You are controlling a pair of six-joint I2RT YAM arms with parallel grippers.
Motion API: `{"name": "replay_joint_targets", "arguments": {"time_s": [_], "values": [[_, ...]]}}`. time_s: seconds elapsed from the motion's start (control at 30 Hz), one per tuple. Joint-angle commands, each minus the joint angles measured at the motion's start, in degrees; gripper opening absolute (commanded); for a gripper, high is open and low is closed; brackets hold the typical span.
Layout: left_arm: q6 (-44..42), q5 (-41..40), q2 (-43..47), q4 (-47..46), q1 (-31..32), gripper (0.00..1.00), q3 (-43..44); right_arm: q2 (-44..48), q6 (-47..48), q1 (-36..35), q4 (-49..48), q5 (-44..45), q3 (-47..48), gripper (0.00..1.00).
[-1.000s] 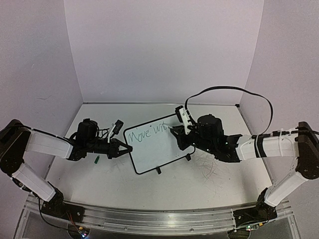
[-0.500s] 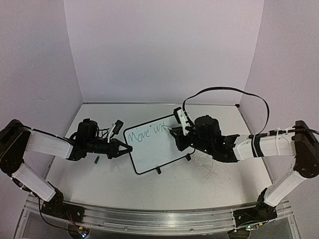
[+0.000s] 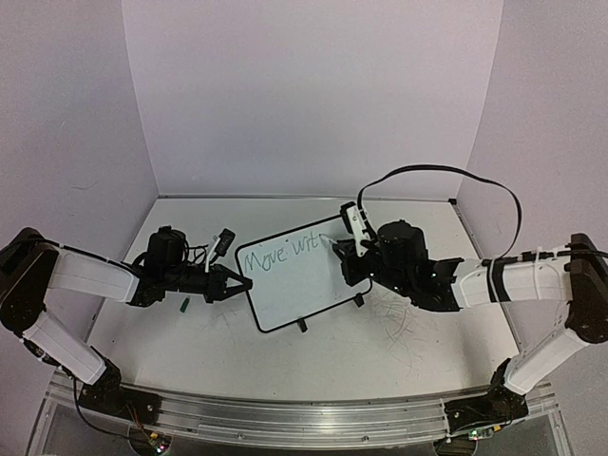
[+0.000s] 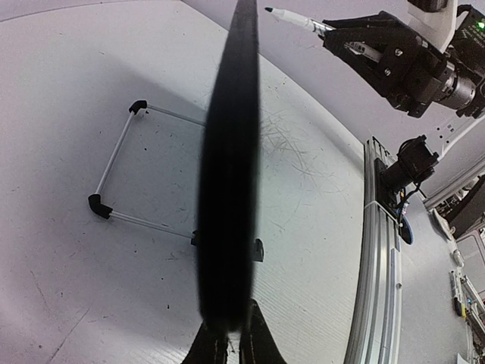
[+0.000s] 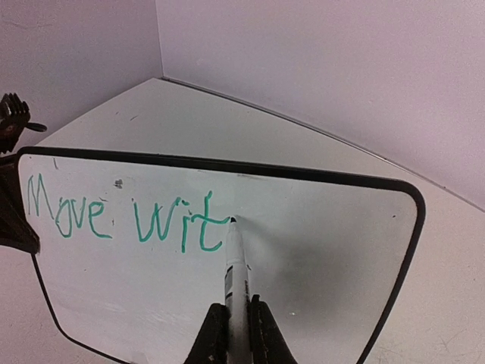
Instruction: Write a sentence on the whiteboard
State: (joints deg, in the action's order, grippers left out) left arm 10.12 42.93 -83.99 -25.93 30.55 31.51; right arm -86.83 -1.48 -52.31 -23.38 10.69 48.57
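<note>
White and scratched, the table began at a metal rail where both arms were bolted; grey scribbles marked it near the right arm, and a small green thing, maybe a pen cap, lay by the left arm. A bit further in, the left gripper had its jaws pinched shut on the left edge of the whiteboard to hold it steady; the whiteboard stood tilted on its two black feet in the middle of the table, between the two grippers. The right gripper had its jaws closed tight on a white pen; the tip was at the board, right after the last letter, though I could not tell if it touched. Green writing read "Move wit" along the top of the board; one word was done and a second only begun. I would say the job was early on; the rest of the sentence was left to write, and most of the board was bare. Behind it all stood plain pale walls.
</note>
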Motion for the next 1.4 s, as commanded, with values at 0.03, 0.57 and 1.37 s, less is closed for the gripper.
{"name": "replay_joint_targets", "arguments": {"time_s": [0.03, 0.57, 1.37], "values": [[-3.5, -2.1, 0.7, 1.6, -0.1, 0.00, 1.2, 3.8, 0.5, 0.8, -3.1, -2.2, -0.3, 0.00], [-3.5, -2.0, 0.9, 1.6, -0.1, 0.00, 1.1, -0.7, 1.0, 1.0, -1.9, 0.4, 3.7, 0.00], [-3.6, -2.1, 1.1, 1.7, -0.1, 0.00, 1.1, -0.5, -1.5, 1.1, 0.9, 0.2, 0.4, 0.00]]}}
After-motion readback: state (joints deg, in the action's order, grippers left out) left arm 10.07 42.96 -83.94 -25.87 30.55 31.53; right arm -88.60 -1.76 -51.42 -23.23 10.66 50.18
